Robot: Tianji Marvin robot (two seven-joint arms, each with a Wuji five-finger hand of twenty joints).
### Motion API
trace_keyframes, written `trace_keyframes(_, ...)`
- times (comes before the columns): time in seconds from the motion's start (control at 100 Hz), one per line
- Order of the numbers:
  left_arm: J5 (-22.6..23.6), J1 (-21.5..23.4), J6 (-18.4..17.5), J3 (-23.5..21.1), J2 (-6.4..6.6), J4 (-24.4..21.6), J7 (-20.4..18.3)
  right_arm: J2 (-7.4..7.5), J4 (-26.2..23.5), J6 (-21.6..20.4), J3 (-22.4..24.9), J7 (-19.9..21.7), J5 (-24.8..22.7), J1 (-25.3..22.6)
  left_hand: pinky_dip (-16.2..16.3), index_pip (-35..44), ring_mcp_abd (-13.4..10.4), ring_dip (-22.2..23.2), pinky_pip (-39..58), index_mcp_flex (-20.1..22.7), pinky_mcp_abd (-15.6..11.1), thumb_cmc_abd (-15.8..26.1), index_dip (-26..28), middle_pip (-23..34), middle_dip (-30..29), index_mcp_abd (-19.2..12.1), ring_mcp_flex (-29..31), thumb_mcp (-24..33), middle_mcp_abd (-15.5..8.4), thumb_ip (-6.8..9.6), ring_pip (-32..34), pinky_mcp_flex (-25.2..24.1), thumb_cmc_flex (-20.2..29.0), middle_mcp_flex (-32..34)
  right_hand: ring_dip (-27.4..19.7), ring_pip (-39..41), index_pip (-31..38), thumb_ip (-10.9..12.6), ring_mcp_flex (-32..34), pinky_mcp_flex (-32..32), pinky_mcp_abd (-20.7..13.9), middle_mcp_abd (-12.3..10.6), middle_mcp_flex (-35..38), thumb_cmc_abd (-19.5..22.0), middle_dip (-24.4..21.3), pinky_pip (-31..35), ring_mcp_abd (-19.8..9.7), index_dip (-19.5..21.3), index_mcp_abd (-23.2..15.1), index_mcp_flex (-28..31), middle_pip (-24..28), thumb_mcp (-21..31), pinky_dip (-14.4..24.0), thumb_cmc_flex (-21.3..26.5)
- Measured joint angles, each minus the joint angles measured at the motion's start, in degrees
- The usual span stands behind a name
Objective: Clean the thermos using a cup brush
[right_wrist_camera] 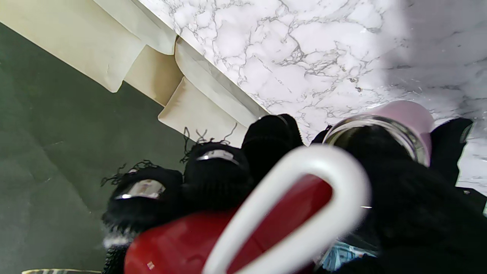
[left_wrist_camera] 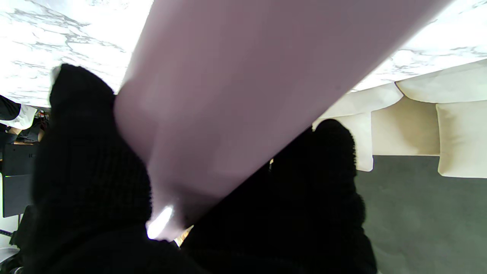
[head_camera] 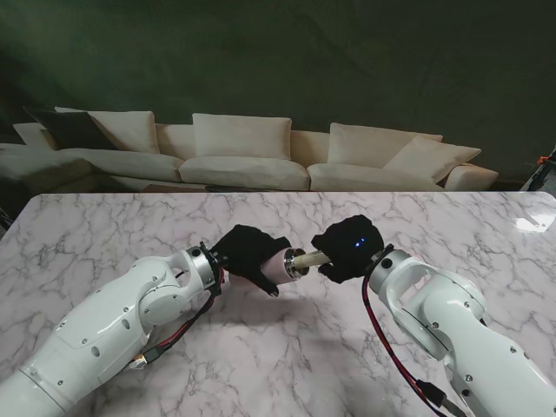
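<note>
My left hand (head_camera: 249, 253), in a black glove, is shut on a pale pink thermos (head_camera: 280, 265) held sideways above the table's middle, its steel mouth (head_camera: 299, 263) facing my right hand (head_camera: 349, 248). That hand is shut on the cup brush, whose pale stem (head_camera: 314, 258) runs into the mouth. In the left wrist view the pink thermos body (left_wrist_camera: 243, 95) fills the frame between black fingers (left_wrist_camera: 91, 171). In the right wrist view the brush's red handle with its white loop (right_wrist_camera: 266, 217) lies in my gloved fingers (right_wrist_camera: 217, 175), and the thermos rim (right_wrist_camera: 376, 131) sits just beyond; the brush head is hidden.
The white marble table (head_camera: 287, 347) stretches around both arms. A cream sofa (head_camera: 243, 156) stands beyond its far edge, with a dark wall behind. Something dark sits at the far right table corner (head_camera: 546, 178).
</note>
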Motion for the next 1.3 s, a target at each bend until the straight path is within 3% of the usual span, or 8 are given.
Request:
trace_keyframes(0.17, 0.0, 0.0, 0.0, 0.1, 0.03, 0.0, -0.3, 0.07, 0.3, -0.4, -0.5, 0.5, 1.3, 0.7, 0.0, 0.0, 0.0, 0.0, 0.0, 0.0, 0.0, 0.0, 0.0, 0.0, 0.0, 0.0, 0.0, 0.0, 0.0, 0.0, 0.0, 0.0, 0.0, 0.0, 0.0, -1.2, -2.2, 0.4, 0.1, 0.1, 0.5, 0.7, 0.0, 3.6, -1.4, 0.0, 0.8, 2.9, 0.1, 0.5, -0.4, -6.0, -0.1, -8.5)
trace_keyframes(0.25, -0.1, 0.0, 0.0, 0.2, 0.05, 0.1, -0.3, 0.14, 0.8, -0.4, -1.1, 0.5, 1.7, 1.2, 0.0, 0.0, 0.0, 0.0, 0.0, 0.0, 0.0, 0.0, 0.0, 0.0, 0.0, 0.0, 0.0, 0.0, 0.0, 0.0, 0.0, 0.0, 0.0, 0.0, -0.1, -2.0, -2.2, 0.4, 0.1, 0.1, 0.6, 0.8, -0.1, 4.1, -2.2, 0.0, 1.0, 3.5, 0.1, 0.5, -1.1, -7.9, -0.5, -9.1)
trace_keyframes(0.35, -0.1, 0.0, 0.0, 0.2, 0.05, 0.1, -0.3, 0.22, 1.7, -0.5, -2.2, 0.2, 2.4, 2.0, 0.0, 0.0, 0.0, 0.0, 0.0, 0.0, 0.0, 0.0, 0.0, 0.0, 0.0, 0.0, 0.0, 0.0, 0.0, 0.0, 0.0, 0.0, 0.0, 0.0, -0.1, -2.0, -2.2, 0.9, 0.1, 0.2, 1.2, 1.4, 0.0, 4.7, -2.4, 0.0, 1.4, 4.0, 0.1, 0.5, -1.2, -6.0, -0.5, -9.0)
trace_keyframes(0.46, -0.1, 0.0, 0.0, 0.2, 0.05, 0.1, -0.3, 0.26, 3.0, -0.3, -3.4, -0.5, 3.9, 3.0, 0.0, 0.0, 0.0, 0.0, 0.0, 0.0, 0.0, 0.0, 0.0, 0.0, 0.0, 0.0, 0.0, 0.0, 0.0, 0.0, 0.0, 0.0, 0.0, 0.0, -0.1, -1.4, -1.4, 0.9, 0.1, 0.8, 1.3, 1.7, 0.5, 4.5, -2.7, 0.2, 1.7, 3.1, 0.0, 1.9, -1.2, -2.8, -0.5, -2.4)
trace_keyframes(0.54, -0.1, 0.1, 0.0, 0.2, 0.05, 0.1, -0.3, 0.24, 3.7, -0.4, -3.7, -0.7, 5.0, 3.3, 0.0, 0.0, 0.0, 0.0, 0.0, 0.0, 0.0, 0.0, 0.0, 0.0, 0.0, 0.0, 0.0, 0.0, 0.0, 0.0, 0.0, 0.0, 0.0, 0.0, -0.1, -0.7, 3.7, -3.5, 0.2, 1.2, 1.4, 2.4, 0.9, 4.3, -2.7, 0.4, 2.0, -3.3, 0.0, 2.5, -1.2, -5.2, -0.5, 2.1)
trace_keyframes(0.64, 0.0, 0.1, 0.0, 0.2, 0.05, 0.1, -0.2, 0.18, 4.1, -1.0, -3.6, -1.0, 5.9, 3.5, 0.0, 0.0, 0.0, 0.0, 0.0, 0.0, 0.0, 0.0, 0.0, 0.0, 0.0, 0.0, 0.0, 0.0, 0.0, 0.0, 0.0, 0.0, 0.0, 0.0, 0.0, -0.1, 6.3, -4.7, 0.1, 1.4, 1.5, 2.6, 1.6, 2.1, -2.0, 1.2, 2.0, -6.0, 0.4, 2.5, -1.3, -5.9, -0.3, 4.8)
trace_keyframes(0.91, 0.0, 0.0, -0.1, 0.5, -0.01, 0.0, 0.0, -0.11, 3.9, -4.4, -0.2, -2.6, 7.2, 1.7, 0.0, 0.0, 0.0, 0.0, 0.0, 0.0, 0.0, 0.0, 0.0, 0.0, 0.0, -0.1, 0.0, 0.0, 0.0, -0.03, 0.0, 0.0, 0.0, 0.0, 2.1, 0.8, 9.5, -5.2, -0.1, 1.5, 1.8, 3.1, 1.6, -0.2, 0.9, 1.4, 2.0, -6.2, 2.2, 3.8, 0.7, -5.3, 2.4, 6.5)
trace_keyframes(1.3, 0.3, -1.0, -0.6, 1.4, -0.05, 0.9, 0.4, -0.14, 0.7, -5.8, 4.6, -1.3, 7.9, -1.8, 0.0, 0.0, 0.0, 0.0, 0.0, 0.0, 0.0, 0.0, 0.0, 0.0, 0.0, -0.1, 0.0, 0.0, 0.0, -0.38, 0.0, 0.0, 0.0, 0.0, 4.3, 0.9, 10.5, -5.2, -0.1, 1.5, 1.9, 3.2, 1.6, -0.2, 2.4, 1.4, 2.1, -4.1, 2.5, 3.9, 1.7, -5.3, 3.9, 6.6)
